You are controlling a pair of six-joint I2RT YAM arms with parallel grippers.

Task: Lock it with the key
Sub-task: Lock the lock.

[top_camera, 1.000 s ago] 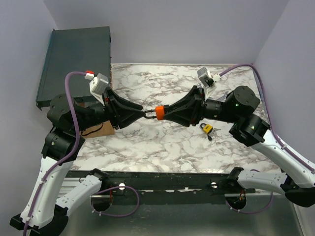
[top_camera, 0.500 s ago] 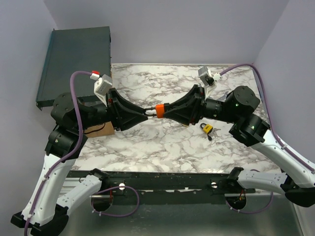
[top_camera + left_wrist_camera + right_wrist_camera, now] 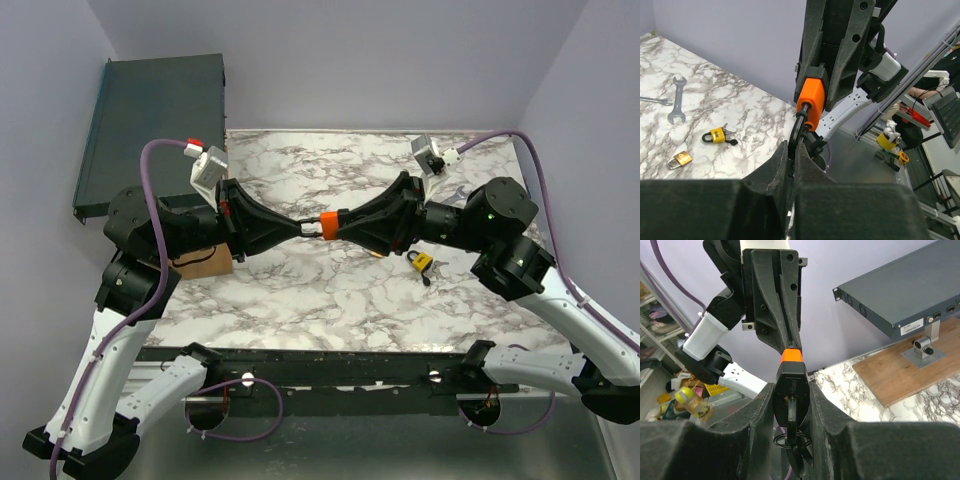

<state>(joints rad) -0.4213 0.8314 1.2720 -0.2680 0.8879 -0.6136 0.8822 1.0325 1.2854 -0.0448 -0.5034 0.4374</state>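
Orange padlock (image 3: 329,224) is in mid-air over the middle of the marble table (image 3: 300,300), held between both arms, which meet tip to tip. Right gripper (image 3: 347,220) is clamped on the lock body: right wrist view shows the black body with its orange end squeezed between both fingers (image 3: 765,405). A key ring (image 3: 786,440) hangs at the body's near end; can't tell whether a key is seated in the cylinder. Left gripper (image 3: 301,228) is pinched tight on the black shackle (image 3: 799,127), jaws nearly touching, right at the orange end. Can't tell whether the shackle is pushed home or popped. On the table under the right arm: a yellow padlock (image 3: 421,262) with keys on it, and in the left wrist view a small brass padlock (image 3: 680,159) near it, plus a wrench (image 3: 676,100) further off. Dark rack unit (image 3: 150,120) sits off the table's far left corner, over a wooden board (image 3: 900,375).
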